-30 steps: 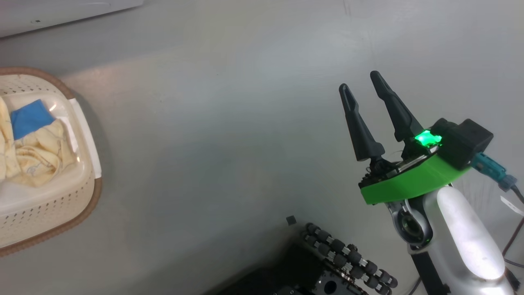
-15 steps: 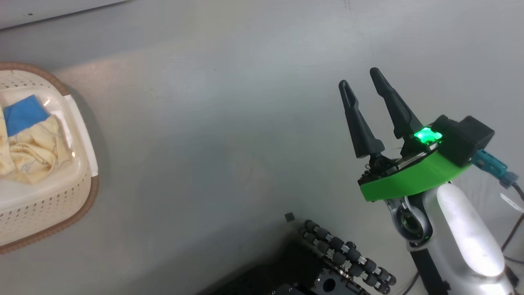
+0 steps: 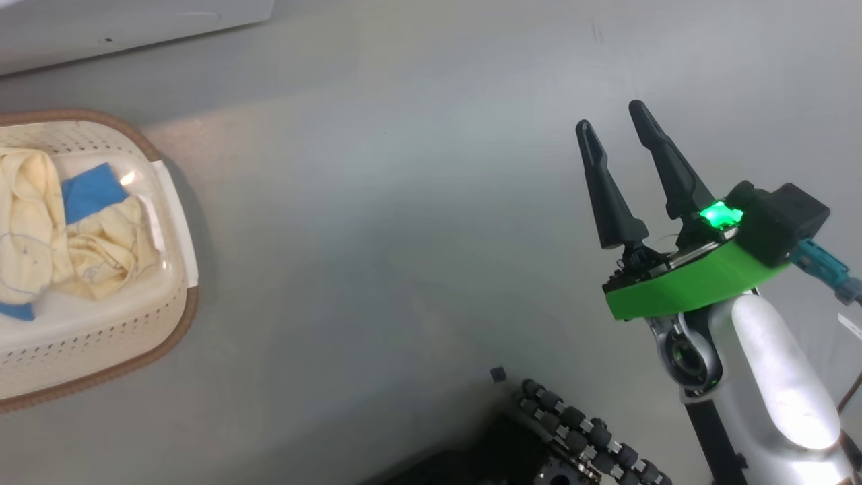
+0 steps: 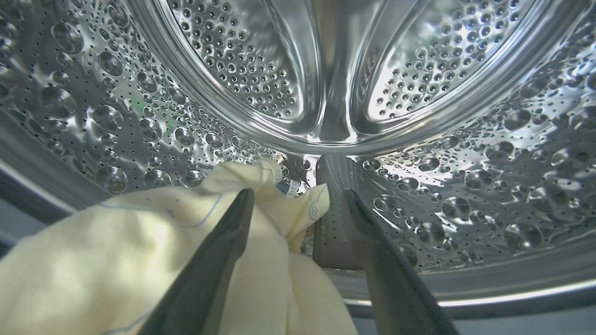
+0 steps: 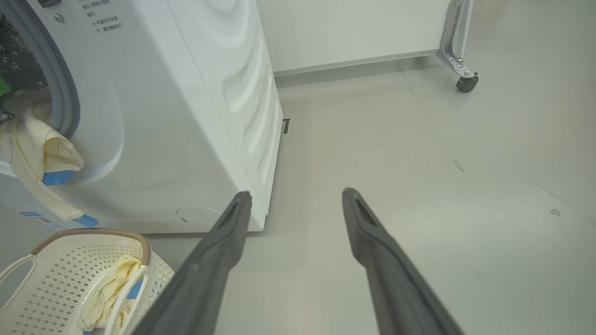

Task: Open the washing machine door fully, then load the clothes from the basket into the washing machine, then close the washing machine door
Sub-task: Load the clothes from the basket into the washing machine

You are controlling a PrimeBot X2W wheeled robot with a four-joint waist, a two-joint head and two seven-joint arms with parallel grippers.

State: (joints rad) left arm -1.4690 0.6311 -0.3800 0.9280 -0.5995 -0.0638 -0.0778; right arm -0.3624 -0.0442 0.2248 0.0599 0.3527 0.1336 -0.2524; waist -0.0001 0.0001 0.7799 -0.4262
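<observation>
Garments [image 3: 101, 249]: one in basket [image 3: 101, 347], one across drum [image 4: 233, 51] mouth

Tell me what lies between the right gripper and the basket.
Only bare grey floor separates the basket from the right gripper, seen in the head view.

Cream-yellow clothes [image 5: 51, 151] hang from the mouth of the white washing machine [image 5: 186, 116]; more lie in the basket [image 3: 87, 337].
</observation>
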